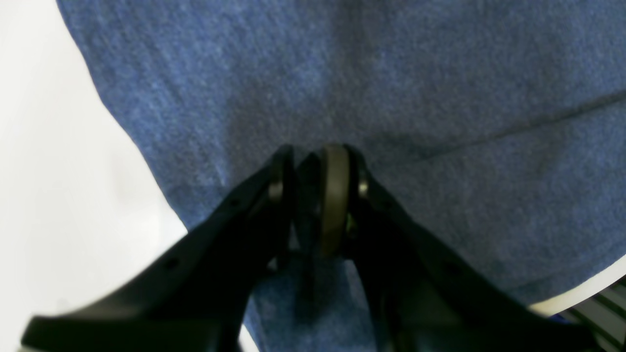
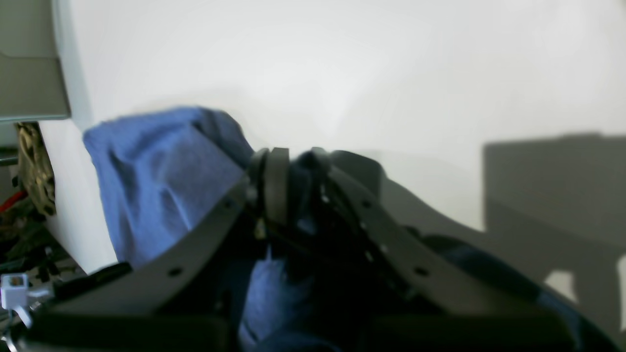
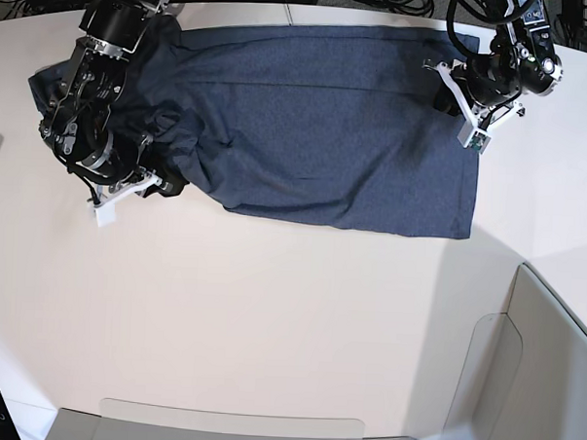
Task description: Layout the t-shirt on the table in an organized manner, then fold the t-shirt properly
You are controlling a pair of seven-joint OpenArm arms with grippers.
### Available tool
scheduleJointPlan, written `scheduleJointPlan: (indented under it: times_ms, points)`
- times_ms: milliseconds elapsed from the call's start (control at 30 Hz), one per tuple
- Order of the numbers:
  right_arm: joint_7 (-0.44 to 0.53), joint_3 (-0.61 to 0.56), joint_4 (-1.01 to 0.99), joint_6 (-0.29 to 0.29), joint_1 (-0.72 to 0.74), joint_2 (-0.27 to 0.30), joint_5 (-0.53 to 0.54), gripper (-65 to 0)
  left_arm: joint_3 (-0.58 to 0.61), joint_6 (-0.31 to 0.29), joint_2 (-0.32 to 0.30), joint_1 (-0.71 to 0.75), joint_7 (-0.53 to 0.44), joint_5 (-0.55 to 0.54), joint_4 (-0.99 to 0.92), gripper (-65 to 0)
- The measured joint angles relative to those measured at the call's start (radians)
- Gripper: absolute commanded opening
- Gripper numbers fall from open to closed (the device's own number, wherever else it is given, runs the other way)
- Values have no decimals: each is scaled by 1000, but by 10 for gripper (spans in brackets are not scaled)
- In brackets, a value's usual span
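Note:
The dark navy t-shirt lies spread across the far part of the off-white table, plain side up, with no lettering showing. Its left part is bunched and wrinkled. My left gripper is at the shirt's right end. In the left wrist view it is slightly open above the blue cloth, not holding it. My right gripper is at the bunched left end. In the right wrist view it is shut on a fold of the shirt, held well above the table.
Grey translucent panels stand at the near edge and the near right. Black cables lie beyond the far edge. The right wrist view shows the table's edge with wiring clutter past it.

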Motion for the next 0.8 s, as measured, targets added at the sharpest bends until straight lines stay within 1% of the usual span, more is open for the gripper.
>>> scheduleJointPlan:
  times_ms: [267,467,533,600,667,733,800]
  points:
    - [3,-1,3,0,132,3,6,-589,0,0,0,0,0,0,-1,-547]
    - [3,-1,127,0,159,4,0,-585,0,0,0,0,0,0,-1,-547]
    - [6,-8,140,0,164,6,1,-582,0,0,0,0,0,0,-1,-547]
    - [4,-39,137,0,150,13,1,-542,0,0,0,0,0,0,-1,-547]
    - [6,-45,136,2,112,16,10,-478,0,0,0,0,-1,0,-2,-547]
    - [3,-39,134,0,57,17,-5,-400,-2,0,0,0,-1,0,-2,-547]
    - [-2,-35,130,-1,23,17,-10,-353,-2,0,0,0,0,0,-2,-547]
